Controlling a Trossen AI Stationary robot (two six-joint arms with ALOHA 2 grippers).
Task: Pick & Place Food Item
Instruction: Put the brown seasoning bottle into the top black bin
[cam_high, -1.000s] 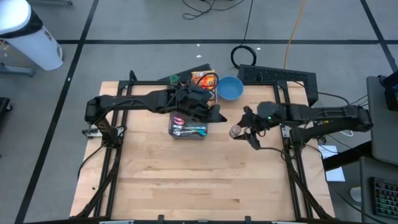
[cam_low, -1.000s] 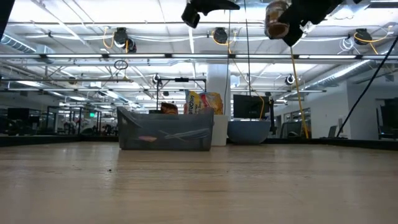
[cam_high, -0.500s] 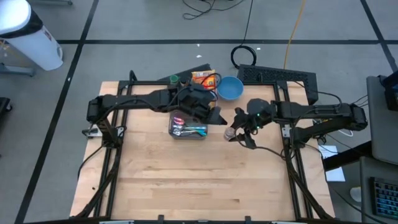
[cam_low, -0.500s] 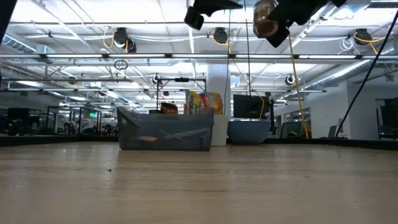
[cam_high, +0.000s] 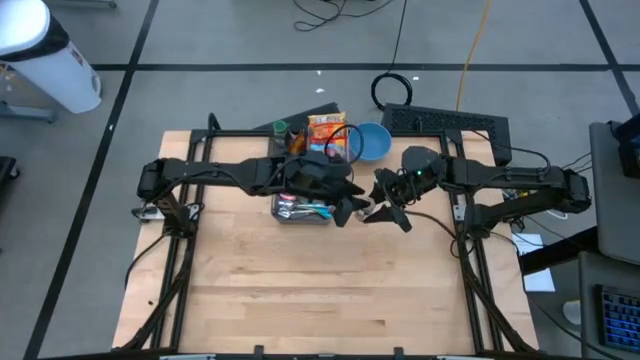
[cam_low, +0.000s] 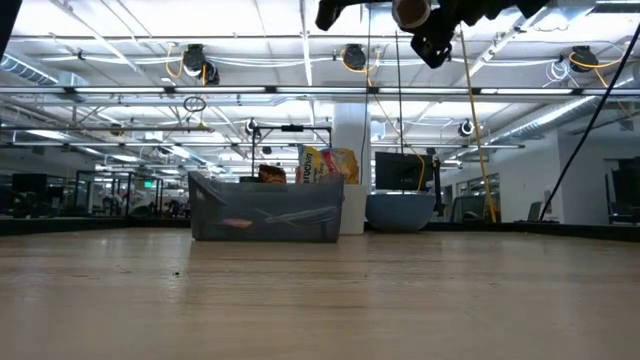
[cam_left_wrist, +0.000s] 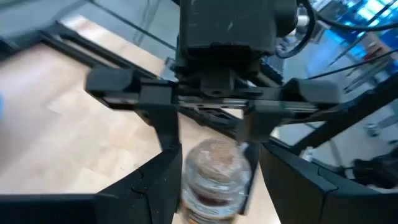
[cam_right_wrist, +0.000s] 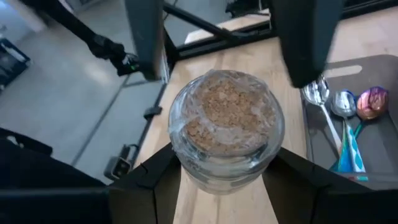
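A glass jar (cam_right_wrist: 227, 124) of brown food with a clear film cover hangs high over the table's middle, also in the left wrist view (cam_left_wrist: 214, 174) and at the top of the low view (cam_low: 412, 12). My right gripper (cam_right_wrist: 224, 171) is shut on it, reaching in from the table's right (cam_high: 378, 208). My left gripper (cam_left_wrist: 219, 155) comes from the table's left (cam_high: 345, 207) and is open. Its fingers (cam_right_wrist: 146, 37) stand close on either side of the jar. Whether they touch the glass, I cannot tell. My right gripper pinches the jar's glass body (cam_right_wrist: 180, 168) between its two fingers, one on each opposite side below the covered top. The fingers come nearly level from the table's right. The jar stands about upright in the hold, lifted well clear of the table.
A grey bin (cam_high: 300, 207) with spoons and other cutlery (cam_right_wrist: 348, 106) sits just under and left of the grippers. Behind it at the table's far edge stand a snack bag (cam_high: 328, 130), a blue bowl (cam_high: 372, 140) and a green-capped item (cam_high: 280, 128). Bare wood lies toward the near edge.
My right gripper has carried the jar up and toward the table's left. My left gripper has rolled about its own axis, so its fingers now flank the jar.
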